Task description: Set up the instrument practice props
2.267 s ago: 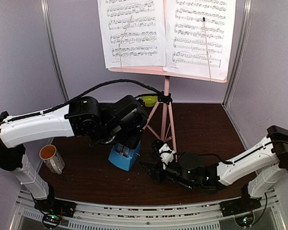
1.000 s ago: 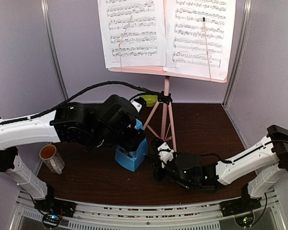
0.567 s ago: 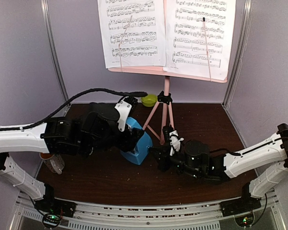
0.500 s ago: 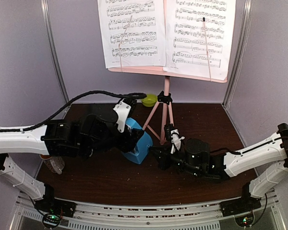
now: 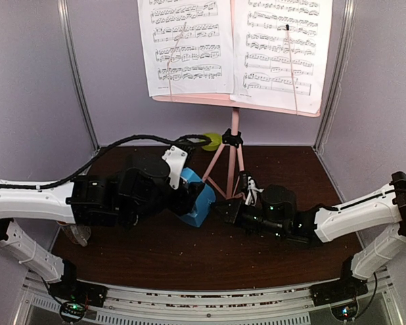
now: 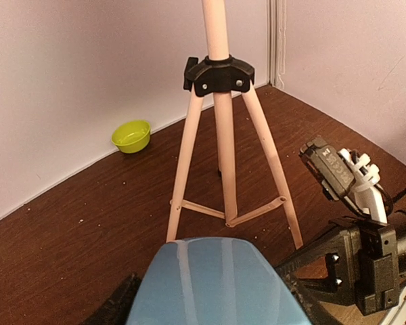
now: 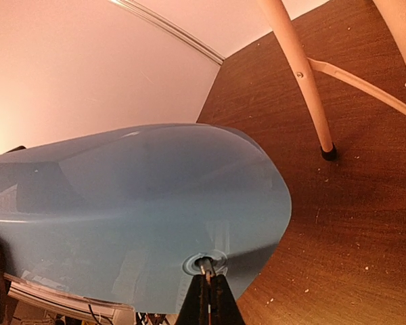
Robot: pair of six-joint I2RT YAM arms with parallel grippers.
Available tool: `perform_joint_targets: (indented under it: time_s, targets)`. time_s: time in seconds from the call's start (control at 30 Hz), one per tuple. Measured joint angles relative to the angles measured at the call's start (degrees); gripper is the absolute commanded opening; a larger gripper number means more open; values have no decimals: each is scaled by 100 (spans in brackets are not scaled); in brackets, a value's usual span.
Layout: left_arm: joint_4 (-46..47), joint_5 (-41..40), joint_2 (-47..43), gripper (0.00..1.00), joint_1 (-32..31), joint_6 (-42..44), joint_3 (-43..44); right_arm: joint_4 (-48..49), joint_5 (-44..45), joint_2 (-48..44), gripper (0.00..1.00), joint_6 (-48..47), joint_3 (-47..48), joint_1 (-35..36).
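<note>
At table centre, just left of the stand's legs, the left gripper [image 5: 184, 200] is clamped across the small blue pyramid-shaped plastic metronome [image 5: 199, 196] and holds it tilted, apparently clear of the dark brown wooden table [image 5: 271, 264].
The right gripper [image 7: 207, 281] is fully closed, its tips at a small round recess in the blue shell. Can't tell whether it pinches anything there.

Handling, as a judgement:
- The metronome looks light and rigid, with a glossy shell, so it's likely slippery.
- Its tapered faces could squirt out of a squeeze. Best hold is low, across the wide base.
- Cover and inner mechanism are probably fragile, so set it down gently.

Behind it, the pink tripod music stand [image 5: 234, 156] stands upright with two white printed sheet-music pages [image 5: 189, 47] side by side on its desk.

Containers:
- The small lime-green bowl [image 6: 131, 135] sits by the back wall and looks empty.
- The white mug [image 5: 74, 235] is mostly hidden under the left arm, contents not visible.
</note>
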Motion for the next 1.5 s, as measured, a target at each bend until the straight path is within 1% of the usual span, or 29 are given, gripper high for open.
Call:
perform_joint_targets:
  time_s: [0.1,0.13,0.27,0.33,0.43,0.53,0.63,0.73,0.83,0.9,1.03,1.07,1.1,1.13,1.2,1.27,1.37,1.47,1.5]
  targets:
    - [-48,79,70,13,96,-101,-2,2,-90,90,24,17,2,-42]
    - [-59,173,127,14,177,-166,0,-22,-111,116,31,-72,4,-61]
    - [-271,684,435,16,470,-192,-9,-42,-39,79,50,-424,11,-122]
    - [-341,977,608,18,625,-173,-20,-37,7,-68,61,-612,-52,-127]
    - [-350,1443,824,19,844,-59,-39,-52,61,-516,72,-907,-289,-122]
    - [-297,1941,992,21,1008,177,-39,-201,160,-1056,79,-1215,-529,-114]
    - [-85,2328,1132,24,1075,461,-94,-525,332,-1567,89,-1475,-684,-114]
    - [192,2691,1281,26,1097,756,-164,-946,535,-2015,99,-1657,-739,-114]
    - [391,3062,1574,29,1121,1021,-129,-1346,684,-2400,100,-1808,-754,-122]
    - [490,3305,1775,34,1161,1134,-26,-1565,765,-2592,100,-1891,-754,-125]
    - [592,3724,2041,58,1292,1276,199,-2039,896,-2776,100,-2031,-732,-140]
    - [597,3812,2079,69,1320,1325,245,-2197,918,-2771,100,-2057,-688,-146]
    - [605,3866,2087,77,1329,1351,251,-2352,940,-2761,100,-2105,-632,-151]
    - [608,3919,2090,83,1346,1392,251,-2490,960,-2750,100,-2140,-566,-157]
    - [616,3995,2079,90,1351,1517,251,-2758,999,-2693,100,-2212,-365,-157]
    - [632,4057,2035,92,1355,1569,251,-2927,1019,-2621,100,-2295,-166,-157]
    - [651,4142,1843,92,1357,1633,240,-3136,1029,-2503,100,-2406,109,-162]
    - [826,4186,1423,89,1357,1633,35,-3268,1023,-2352,100,-2492,339,-203]
    - [960,4190,1174,88,1357,1628,-166,-3305,1012,-2291,100,-2511,407,-236]
